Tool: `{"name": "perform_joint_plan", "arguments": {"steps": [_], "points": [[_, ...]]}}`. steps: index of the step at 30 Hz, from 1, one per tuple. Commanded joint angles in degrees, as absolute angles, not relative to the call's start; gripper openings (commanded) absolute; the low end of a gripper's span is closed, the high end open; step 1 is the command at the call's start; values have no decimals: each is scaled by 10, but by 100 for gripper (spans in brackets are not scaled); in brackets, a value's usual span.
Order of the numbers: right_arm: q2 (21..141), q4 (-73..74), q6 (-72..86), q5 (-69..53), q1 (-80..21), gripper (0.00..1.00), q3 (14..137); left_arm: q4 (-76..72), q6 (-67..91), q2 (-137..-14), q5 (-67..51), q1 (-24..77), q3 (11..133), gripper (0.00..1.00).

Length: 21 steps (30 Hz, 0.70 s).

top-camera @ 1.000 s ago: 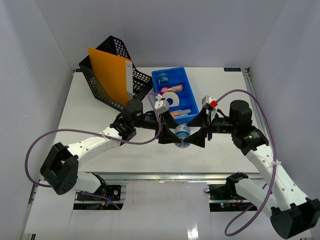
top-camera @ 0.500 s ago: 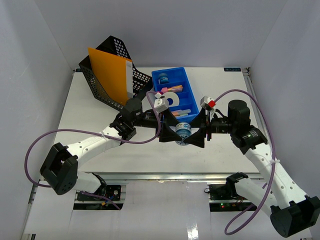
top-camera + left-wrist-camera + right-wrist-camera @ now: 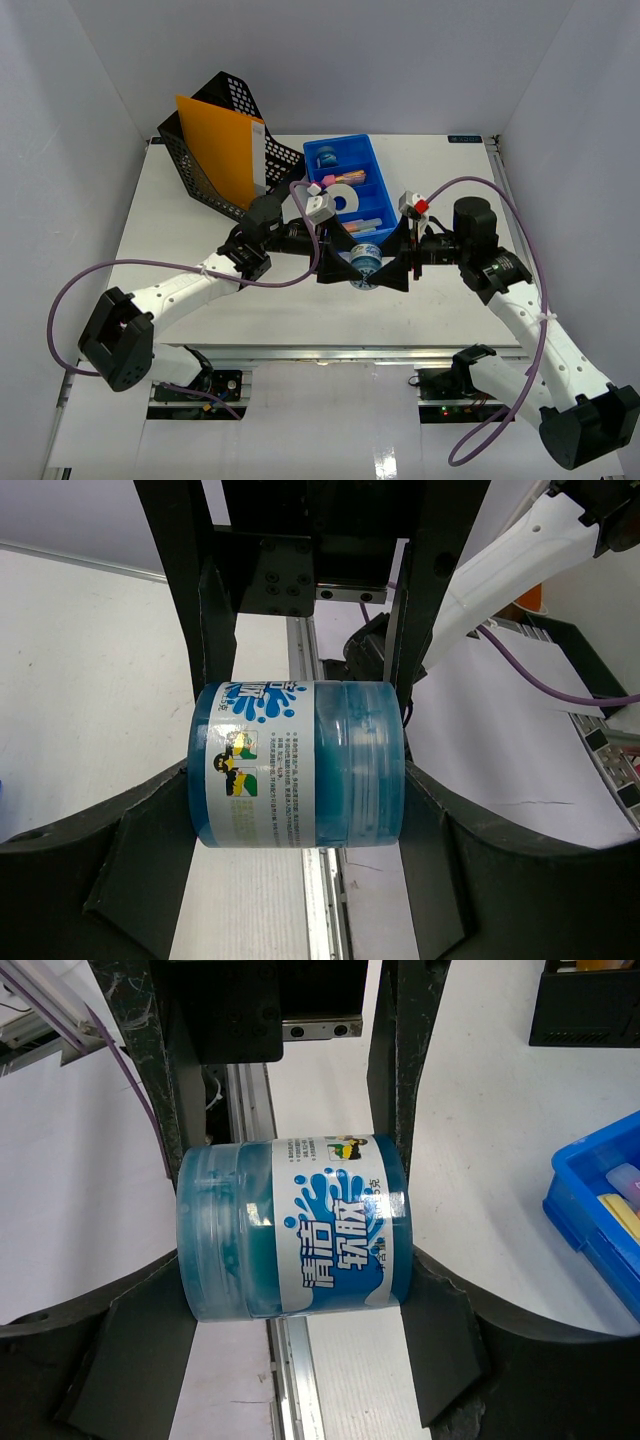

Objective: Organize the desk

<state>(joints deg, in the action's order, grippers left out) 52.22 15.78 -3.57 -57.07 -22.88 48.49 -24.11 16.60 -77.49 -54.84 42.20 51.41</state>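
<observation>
On blue jar (image 3: 290,1225): Chinese-lettered splash label (image 3: 345,1222)

L gripper (image 3: 350,265), R gripper (image 3: 385,265) tip-to-tip, both clamping jar (image 3: 366,262).

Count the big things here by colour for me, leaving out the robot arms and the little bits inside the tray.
Blue: 2 (jar, compartment tray)
Black: 1 (mesh file holder)
Orange: 1 (folder, standing in the holder)
Total: 4
</observation>
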Motion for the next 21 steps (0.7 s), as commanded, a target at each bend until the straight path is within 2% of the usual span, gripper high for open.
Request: {"name": "perform_joint_plan", "arguments": {"steps": [1,3,6,7,9,16,21], "points": [[523,151,-50,-623,-234,8,516,-271,171,-746,-516,421,521,20],[523,154,-56,-619,-234,8,519,-260,172,-735,-464,421,518,56],[524,164,-70,-595,-234,8,526,-242,156,-714,-397,420,516,88],[526,169,-76,-584,-234,8,531,-232,150,-708,-376,420,521,95],[532,181,-87,-560,-233,8,542,-206,143,-699,-345,416,537,98],[570,187,-106,-490,-228,8,571,-126,119,-647,-214,409,573,98],[645,156,-109,-369,-228,8,624,-39,112,-574,-103,409,535,98]]}}
